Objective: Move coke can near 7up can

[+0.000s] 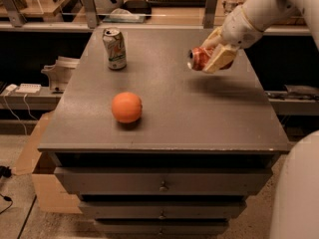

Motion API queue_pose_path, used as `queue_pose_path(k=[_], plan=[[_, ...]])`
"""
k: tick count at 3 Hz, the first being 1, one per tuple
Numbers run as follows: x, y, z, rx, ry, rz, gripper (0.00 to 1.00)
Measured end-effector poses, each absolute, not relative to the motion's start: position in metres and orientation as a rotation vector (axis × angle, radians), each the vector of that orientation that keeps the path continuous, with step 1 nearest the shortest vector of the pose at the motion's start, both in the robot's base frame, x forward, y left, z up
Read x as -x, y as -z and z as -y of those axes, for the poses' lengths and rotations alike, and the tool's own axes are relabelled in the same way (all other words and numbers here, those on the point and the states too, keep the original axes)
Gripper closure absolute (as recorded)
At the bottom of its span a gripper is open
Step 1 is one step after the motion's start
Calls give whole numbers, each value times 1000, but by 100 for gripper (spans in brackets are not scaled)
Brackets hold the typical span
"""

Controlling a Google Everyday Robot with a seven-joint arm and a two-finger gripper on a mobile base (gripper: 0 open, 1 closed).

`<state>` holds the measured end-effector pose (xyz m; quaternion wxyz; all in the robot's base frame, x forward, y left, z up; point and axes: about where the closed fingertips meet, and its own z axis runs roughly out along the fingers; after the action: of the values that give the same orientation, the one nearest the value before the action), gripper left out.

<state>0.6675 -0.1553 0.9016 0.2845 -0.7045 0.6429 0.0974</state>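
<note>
The red coke can (199, 59) lies on its side in my gripper (212, 58), silver top pointing left, held clear above the right part of the dark table top (169, 108). The gripper is shut on it, with pale fingers (219, 59) wrapped around the can's body. My white arm comes in from the upper right. The 7up can (114, 49), pale whitish-green with a silver top, stands upright at the table's far left. The coke can is well to the right of it.
An orange (126, 107) sits on the table's left half, in front of the 7up can. Drawers (162, 185) are below the table top. Shelving with clutter runs behind the table. A cardboard box (42, 183) stands on the floor at left.
</note>
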Motion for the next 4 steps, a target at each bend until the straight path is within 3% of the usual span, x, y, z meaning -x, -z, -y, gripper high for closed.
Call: queue_pose_path(k=[2, 4], plan=[[-660, -939, 74, 1984, -217, -1620, 100], [-675, -919, -14, 2079, -251, -1603, 100]])
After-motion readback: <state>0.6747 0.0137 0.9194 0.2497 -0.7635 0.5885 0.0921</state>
